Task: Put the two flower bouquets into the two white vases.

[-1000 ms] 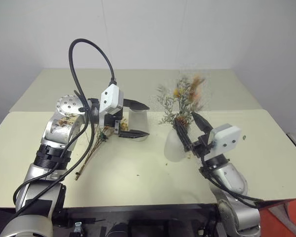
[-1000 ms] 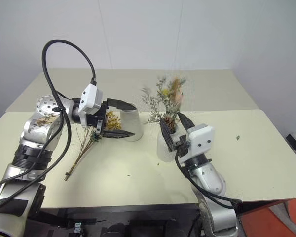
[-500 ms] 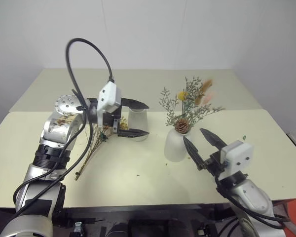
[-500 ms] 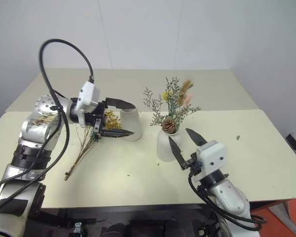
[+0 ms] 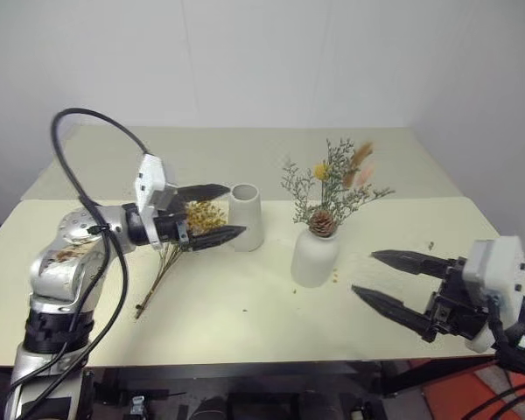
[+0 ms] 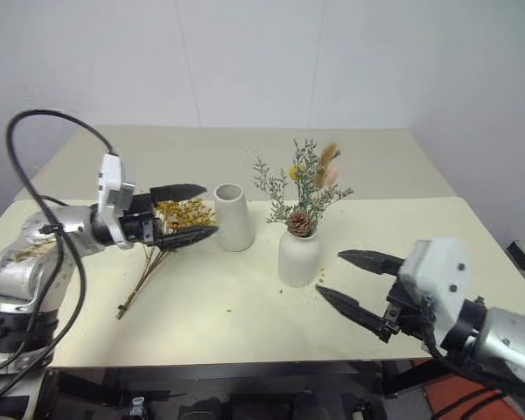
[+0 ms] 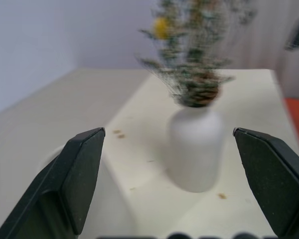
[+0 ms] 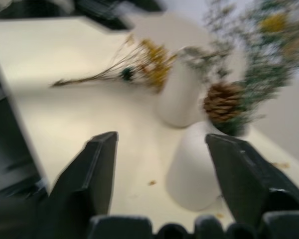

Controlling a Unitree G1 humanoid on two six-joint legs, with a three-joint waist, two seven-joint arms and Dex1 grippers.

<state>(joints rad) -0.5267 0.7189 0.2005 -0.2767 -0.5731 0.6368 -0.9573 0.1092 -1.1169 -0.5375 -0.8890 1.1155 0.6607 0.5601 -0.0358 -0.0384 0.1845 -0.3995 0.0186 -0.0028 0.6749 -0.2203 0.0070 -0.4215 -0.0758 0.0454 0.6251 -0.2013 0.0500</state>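
Two vases stand mid-table. Left gripper (image 5: 212, 213), jaws spread, hovers over the blooms of the yellow-orange bouquet (image 5: 177, 248), which lies flat on the table (image 5: 245, 306), stems toward the near edge. Just right: tall vase (image 5: 246, 217), empty. Further right: squat vase (image 5: 314, 256) holding the grey-green bouquet (image 5: 331, 188) with pinecone. Right gripper (image 5: 389, 278), near right, jaws spread, empty, apart from the squat vase.

Two matte white vases: the tall vase (image 5: 246, 217) plain, the squat vase (image 5: 314, 257) carrying grey-green sprigs (image 5: 331, 187) with a brown pinecone, pinkish plumes and a yellow bloom. Left of the tall vase, the yellow-orange bouquet (image 5: 185, 234) on brown stems. Pale cream counter (image 5: 245, 306).
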